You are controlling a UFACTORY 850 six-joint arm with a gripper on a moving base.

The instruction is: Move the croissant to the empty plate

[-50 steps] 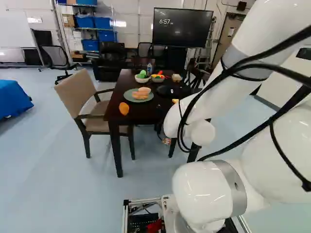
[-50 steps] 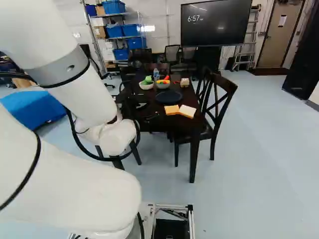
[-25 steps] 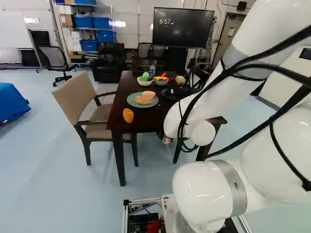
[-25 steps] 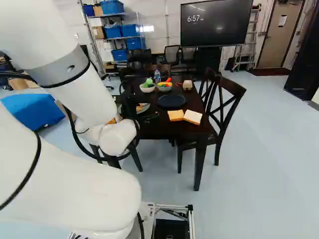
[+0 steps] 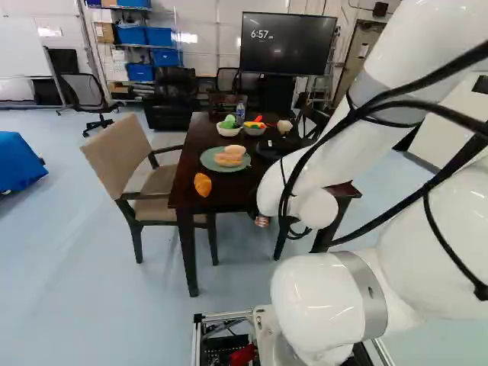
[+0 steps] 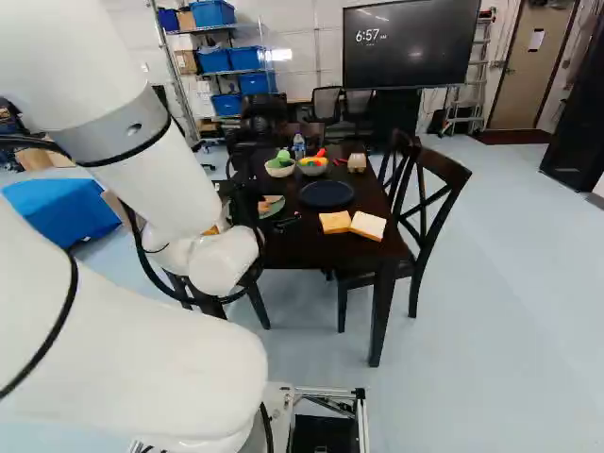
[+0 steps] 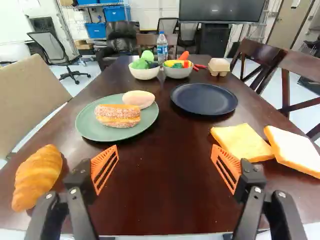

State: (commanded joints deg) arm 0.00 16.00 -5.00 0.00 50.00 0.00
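Wrist view: approach step, croissant not gripped

Step in hand looks like lining up for the pick. Gripper (image 7: 165, 150): fingers spread wide, orange pads (image 7: 105, 167) well apart, nothing held. Croissant (image 7: 37, 177) is on the dark wood table (image 7: 165, 200), outside the span of the fingers, on the side towards the beige chair (image 7: 27, 92). Left base view puts it at the near corner of the table, by that chair. Target, judged by the task, is the dark blue plate (image 7: 204, 99), nothing on it, farther up the table, past the bread slices (image 7: 242, 142).

Next move: shift sideways to the croissant, get it between the pads, lower, close gently, lift. Carry then has to cross to the blue plate, probably best kept high over the green plate (image 7: 90, 131), which already bears other food (image 7: 118, 116). Croissant sits close to the table edge, so a sideways bump might send it off.

Croissant look: golden orange-brown, paler in patches, plump middle, ridged rolled segments, narrower ends, slight curve. Lies flat, long way running roughly away from the gripper's base. Whole, no bite or tear seen. Firmness: cannot tell.
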